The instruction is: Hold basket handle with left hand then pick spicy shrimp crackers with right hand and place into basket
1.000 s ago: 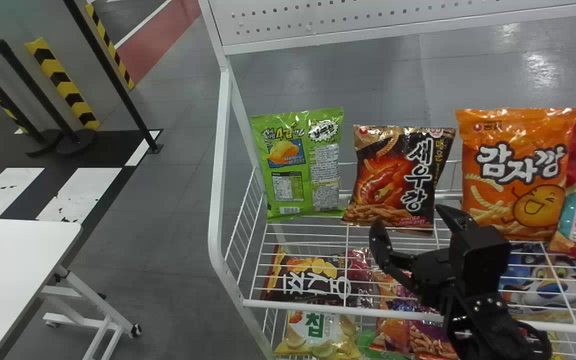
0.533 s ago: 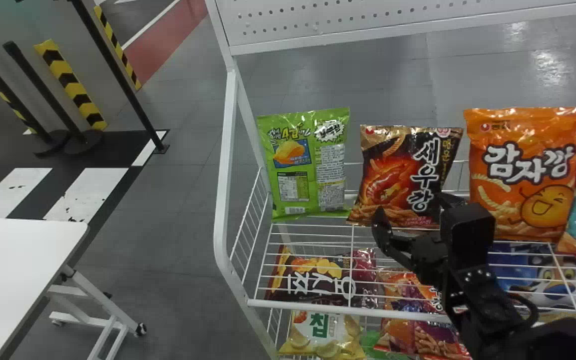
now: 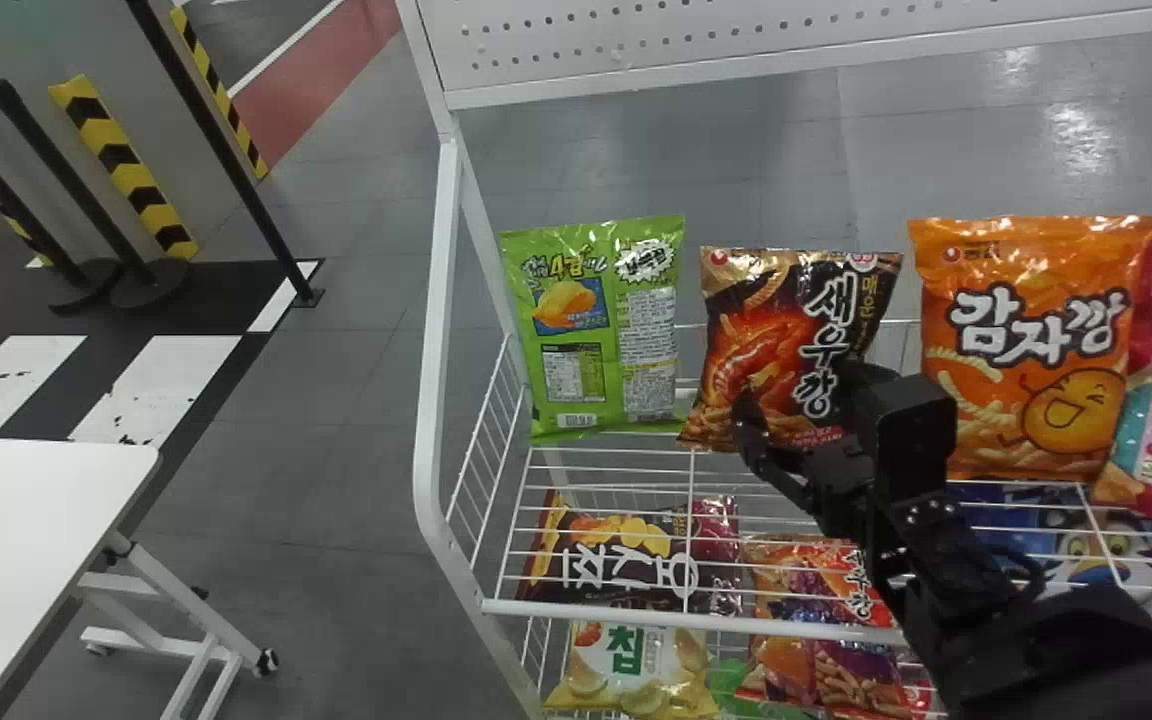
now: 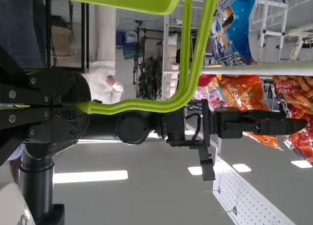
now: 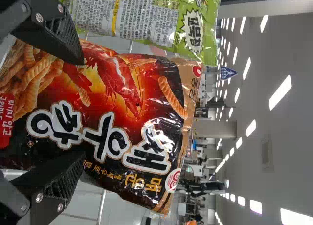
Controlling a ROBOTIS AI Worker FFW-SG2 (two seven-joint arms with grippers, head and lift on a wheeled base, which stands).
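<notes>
Presumably, the crackers [image 3: 756, 340] near the shelf's [image 3: 676, 617] left edge were tip-prone if squeezed unevenly by the wide-open, empty right gripper [image 5: 80, 109]; the basket handle [image 4: 146, 105] was clamped by the left gripper [image 4: 86, 106].

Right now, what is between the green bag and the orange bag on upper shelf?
The spicy shrimp crackers are between the green bag and the orange bag, with the open right gripper in front of them. The head view shows this.

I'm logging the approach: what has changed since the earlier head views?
The right end effector has moved forward and slightly leftward; its open fingers now flank the lower part of the spicy shrimp crackers, without gripping them. The green snack bag and orange snack bag stayed put.
</notes>
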